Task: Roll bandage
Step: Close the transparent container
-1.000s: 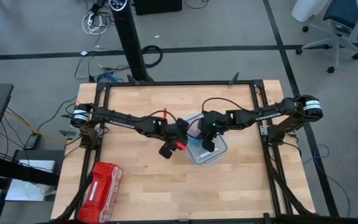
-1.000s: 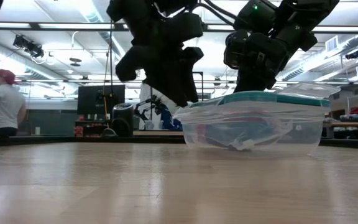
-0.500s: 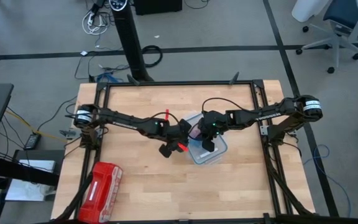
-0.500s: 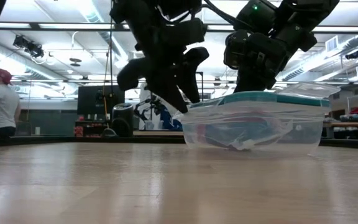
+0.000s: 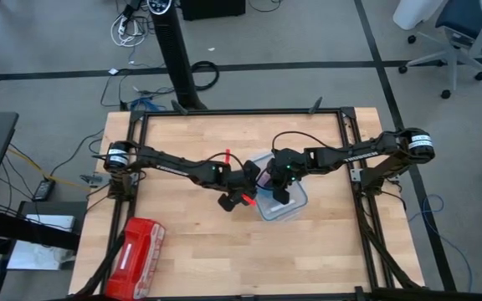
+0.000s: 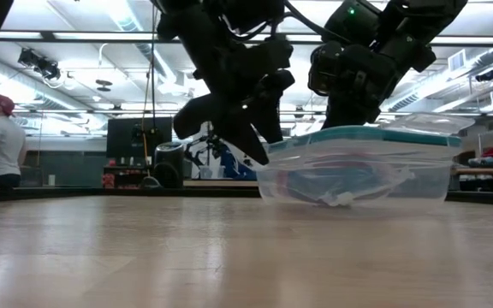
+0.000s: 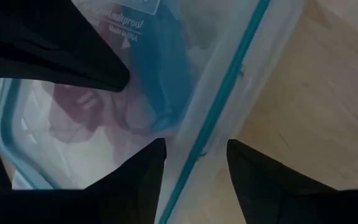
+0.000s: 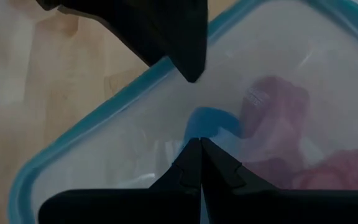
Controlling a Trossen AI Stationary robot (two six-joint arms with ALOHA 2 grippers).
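I see the table [image 5: 182, 251] mostly bare below centre. A lidded clear container [image 5: 281, 201] at centre holds the bandage [image 7: 166, 81]. A red pouch [image 5: 136, 247] sits lower left. Left end effector [image 5: 239, 199] spread astride the container's rim; right end effector [image 5: 281, 194] pressed together on its lid.

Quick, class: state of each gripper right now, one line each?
Left gripper: open, fingers astride the rim of the clear plastic container with teal-edged lid, holding nothing.
Right gripper: shut, tips pressed on that lid, holding nothing.
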